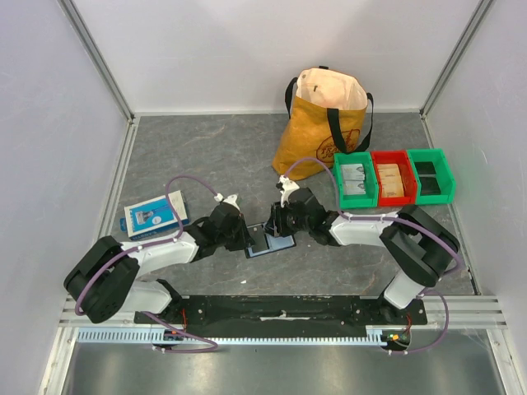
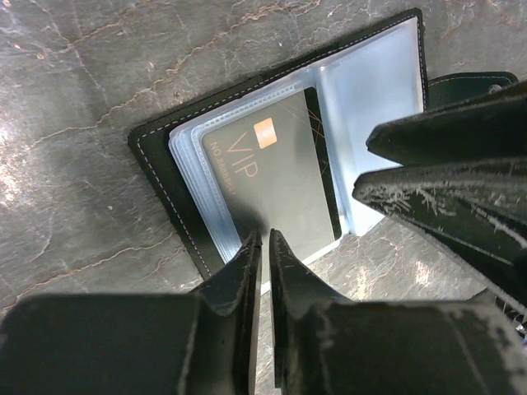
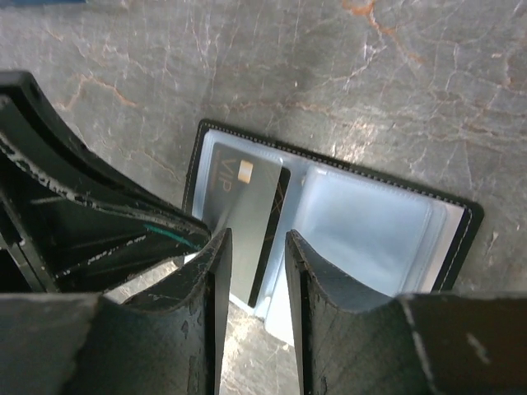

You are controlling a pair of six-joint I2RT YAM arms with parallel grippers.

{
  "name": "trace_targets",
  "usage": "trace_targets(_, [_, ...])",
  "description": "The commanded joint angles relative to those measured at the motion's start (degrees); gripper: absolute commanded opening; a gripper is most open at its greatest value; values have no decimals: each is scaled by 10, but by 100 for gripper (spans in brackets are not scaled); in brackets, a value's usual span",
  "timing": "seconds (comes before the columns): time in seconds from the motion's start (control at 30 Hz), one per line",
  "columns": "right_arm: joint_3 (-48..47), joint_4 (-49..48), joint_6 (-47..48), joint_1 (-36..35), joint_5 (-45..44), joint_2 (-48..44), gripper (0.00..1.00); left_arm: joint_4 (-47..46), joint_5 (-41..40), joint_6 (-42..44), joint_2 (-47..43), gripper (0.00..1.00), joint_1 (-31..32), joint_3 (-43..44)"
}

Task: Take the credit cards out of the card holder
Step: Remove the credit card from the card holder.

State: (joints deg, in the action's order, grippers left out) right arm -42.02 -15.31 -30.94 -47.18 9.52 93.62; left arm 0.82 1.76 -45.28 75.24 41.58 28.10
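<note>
Open holder (image 2: 156,173) flat on table (image 1: 206,156), inside face up, black stitched border around clear sleeves (image 2: 370,107). In one half of holder, a dark grey card (image 2: 272,177) with "VIP" lettering and a small orange chip, lying under or among the sleeves, its long side close along holder's fold. Other half of holder showing only pale, glossy plastic.

Left gripper (image 2: 265,243) at holder's long edge, on the card's side. Fingers all but pressed together, only a hairline slit between them, over the card's end at that edge, with a sliver of pale plastic in the slit.

Right gripper (image 3: 257,247) just beside it at the same edge of holder, nearer the fold. Fingers spread, a clear gap between them, tips low over holder. Card's corner visible through that gap in the right wrist view; touching or not, cannot tell. Nothing gripped.

From above, holder between the two grippers, mostly in view, left arm reaching in from holder's left and right arm from holder's right.

Well beyond holder, a little to its right, a tan bag (image 1: 324,123) with black handles, standing upright. Just to the right of the bag, a row of bins (image 1: 393,198): green, red, green. Well to holder's left, a flat blue-and-white box (image 1: 154,216).
</note>
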Motion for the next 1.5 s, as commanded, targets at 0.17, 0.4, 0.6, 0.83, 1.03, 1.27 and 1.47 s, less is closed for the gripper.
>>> trace_targets(0.17, [32,-148,-66,40,103,51,37,-6,-15,1,-8,10,-4,-34])
trace_targets(0.4, [47,-176,-71,48,139,80,35,-4,-16,-10,-39,10,-4,-59])
trace_targets(0.6, [53,-213,-87,50,162,107,31,2,-33,-10,-48,10,-5,-60])
trace_targets(0.83, [84,-293,-126,68,198,125,24,1,-26,-10,-33,9,-5,-59])
trace_targets(1.03, [101,-371,-159,84,233,150,15,2,-24,-10,-32,4,-6,-59])
trace_targets(1.27, [99,-398,-170,83,251,169,4,4,-22,-8,-32,3,-6,-59])
trace_targets(1.47, [110,-384,-162,104,252,155,0,7,-21,-7,-33,2,-6,-58])
